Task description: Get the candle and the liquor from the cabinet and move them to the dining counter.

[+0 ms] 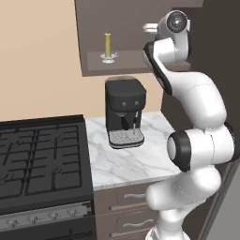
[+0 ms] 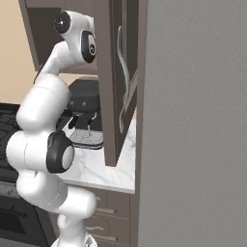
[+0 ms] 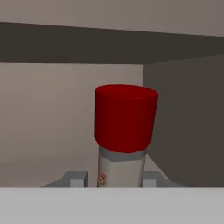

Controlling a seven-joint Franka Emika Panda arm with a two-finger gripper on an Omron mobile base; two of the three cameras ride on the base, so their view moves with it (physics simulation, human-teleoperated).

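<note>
Arm: I see my white arm reaching up into the open cabinet (image 1: 93, 65) above the bench (image 1: 126, 161), its hand inside at the right end of the shelf.
Fingers: in the hand view the fingers (image 3: 77, 179) sit one on each side of the liquor (image 3: 124, 131), low on its neck with a gap at the left finger; I read them as not yet pinching the bottle.
Liquor: in the hand view its red cap stands upright and close to the camera, with a pale neck and a scrap of label below. It is inside the cabinet, near the right wall, under a dark shelf or top board. I cannot see its base, but as it is not yet pinched I take it to rest on the shelf.
Candle: a slim yellow candle (image 1: 108, 46) stands upright in a small clear dish on the cabinet shelf, toward the left end, well apart from my hand.
Cabinet door: in the right base view the dark door (image 2: 116, 82) stands open, edge toward me, with a long curved silver handle (image 2: 123, 72).
Bench: marble top with a black coffee machine (image 1: 124, 111) at the back edge, under the cabinet.
Stove: a black stove (image 1: 42, 159) adjoins the bench's left edge.
</note>
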